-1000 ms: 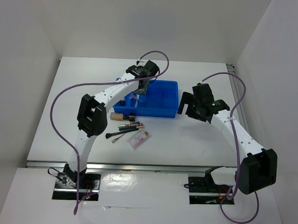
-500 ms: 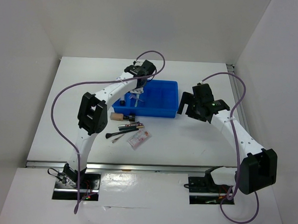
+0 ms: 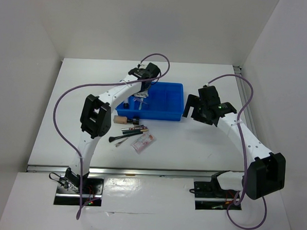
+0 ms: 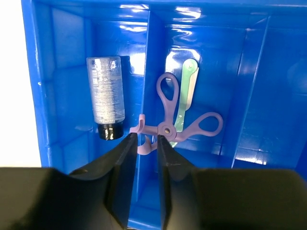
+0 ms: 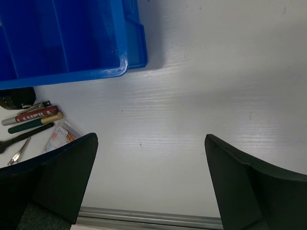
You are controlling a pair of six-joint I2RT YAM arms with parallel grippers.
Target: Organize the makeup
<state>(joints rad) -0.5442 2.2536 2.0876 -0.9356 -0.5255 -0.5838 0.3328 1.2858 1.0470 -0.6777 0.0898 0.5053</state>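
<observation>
My left gripper (image 3: 143,88) hangs over the left half of the blue divided tray (image 3: 164,114). In the left wrist view my left gripper (image 4: 145,139) is closing on the end of a pale lilac scissor-shaped plastic piece (image 4: 184,129), which hangs over a tray divider. A clear bottle with a black cap (image 4: 106,96) lies in the left compartment. On the table in front of the tray lie a tan stub (image 3: 118,120), slim pencils (image 3: 134,129), a black-tipped brush (image 3: 119,138) and a pinkish packet (image 3: 143,143). My right gripper (image 3: 191,107) is open and empty to the right of the tray.
A green and white piece (image 4: 184,91) lies in the tray under the lilac piece. The right wrist view shows the tray's corner (image 5: 120,67), the pencils (image 5: 33,116), the packet (image 5: 60,135) and a metal rail (image 5: 144,218) at the table's near edge.
My left gripper has come down a little and is closing on the lilac piece. The right arm has not moved.
</observation>
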